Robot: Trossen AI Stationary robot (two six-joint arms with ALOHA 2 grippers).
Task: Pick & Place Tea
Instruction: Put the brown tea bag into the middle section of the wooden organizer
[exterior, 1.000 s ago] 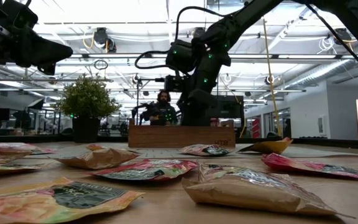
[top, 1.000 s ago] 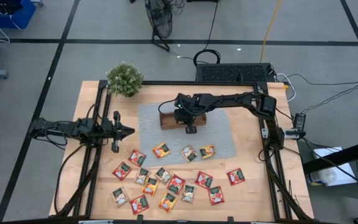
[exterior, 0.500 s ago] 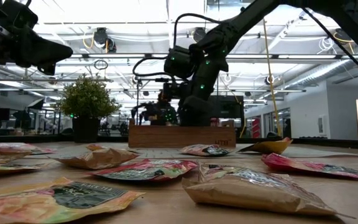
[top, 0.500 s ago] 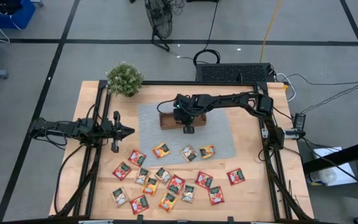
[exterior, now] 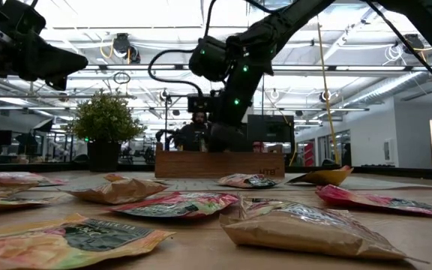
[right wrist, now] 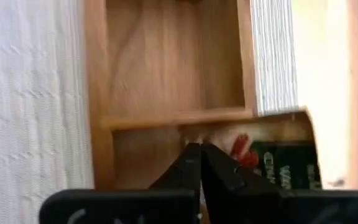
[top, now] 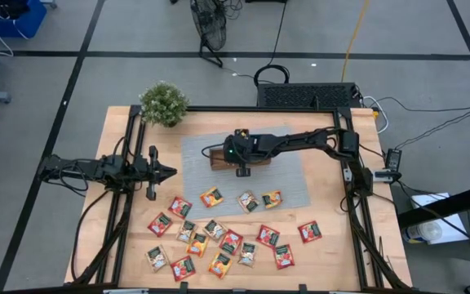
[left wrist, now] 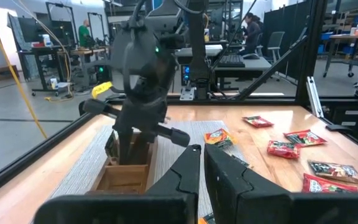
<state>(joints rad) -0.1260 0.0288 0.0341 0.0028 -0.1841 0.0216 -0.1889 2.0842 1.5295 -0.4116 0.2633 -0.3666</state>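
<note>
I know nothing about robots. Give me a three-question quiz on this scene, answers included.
1. True or false: the right gripper is above the wooden tray.
2. Which gripper waits at the table's left edge? A. left B. right
3. Fill in: loose tea packets lie on the ____.

Key: 1 true. 2 A, the left gripper, shut. 3 table. The right gripper's fingers are shut; a packet shows in the tray compartment beneath them.

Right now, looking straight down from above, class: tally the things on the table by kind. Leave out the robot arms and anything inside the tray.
Loose tea packets: 16
Wooden tray: 1
Potted plant: 1
Grey mat: 1
Total: 19
</note>
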